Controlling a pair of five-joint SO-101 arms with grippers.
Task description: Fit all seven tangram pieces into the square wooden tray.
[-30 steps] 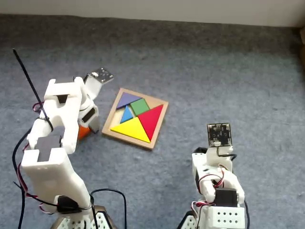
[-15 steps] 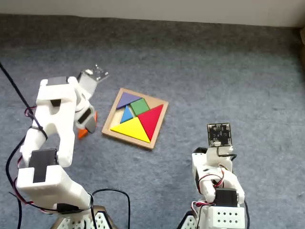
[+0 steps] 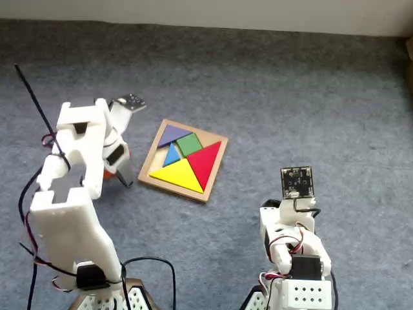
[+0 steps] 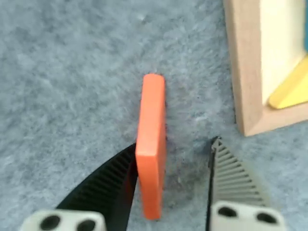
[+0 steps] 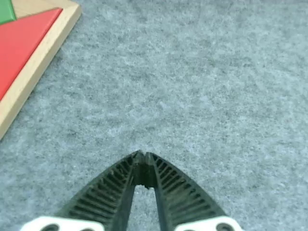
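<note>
Left arm swung back toward the wooden tray [image 3: 171, 190] over the last half second. Left gripper [image 4: 174, 144]: jaws apart, orange piece [image 4: 151, 144] standing on edge between them, touching the black finger and clear of the other; tray corner just beyond. Placed pieces [image 3: 205, 161] lie in the tray. Right gripper [image 5: 144, 155]: jaws together over carpet [image 5: 216, 96], tray edge ahead.

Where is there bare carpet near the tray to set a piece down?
Free: the broad carpet between the tray and the right gripper, plus the strip on the tray's far side from the arms. Crowded: the tray's other flank, where the left gripper has its open fingers either side of the upright orange piece.
</note>
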